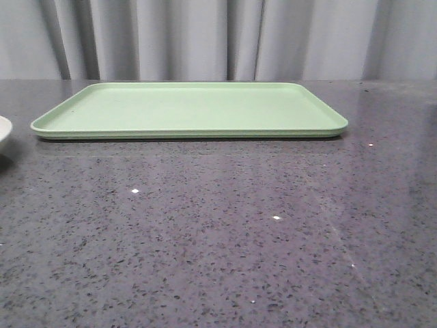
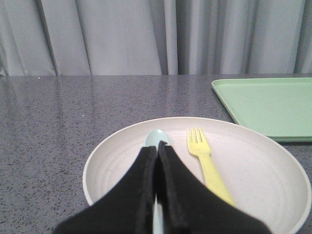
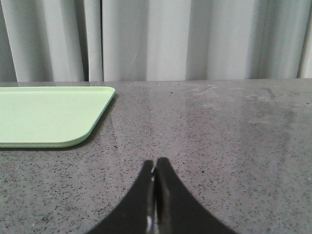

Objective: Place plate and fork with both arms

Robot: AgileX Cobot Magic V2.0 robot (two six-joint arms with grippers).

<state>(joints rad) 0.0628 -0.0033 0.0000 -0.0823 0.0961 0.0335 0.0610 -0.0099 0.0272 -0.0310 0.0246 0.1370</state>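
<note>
The off-white plate [image 2: 263, 165] sits on the grey table, left of the tray; only its rim [image 1: 3, 130] shows at the front view's left edge. The yellow fork [image 2: 204, 161] lies in the plate with its tines pointing away from the gripper. A pale blue-grey spoon [image 2: 157, 137] lies beside the fork, mostly hidden under my left gripper [image 2: 157, 146]. That gripper is shut and hangs over the plate, holding nothing that I can see. My right gripper [image 3: 155, 163] is shut and empty over bare table, right of the tray. Neither gripper shows in the front view.
The flat light green tray [image 1: 191, 109] lies across the back middle of the table; it also shows in the left wrist view [image 2: 268, 102] and the right wrist view [image 3: 44, 114]. A grey curtain [image 1: 218, 34] hangs behind the table.
</note>
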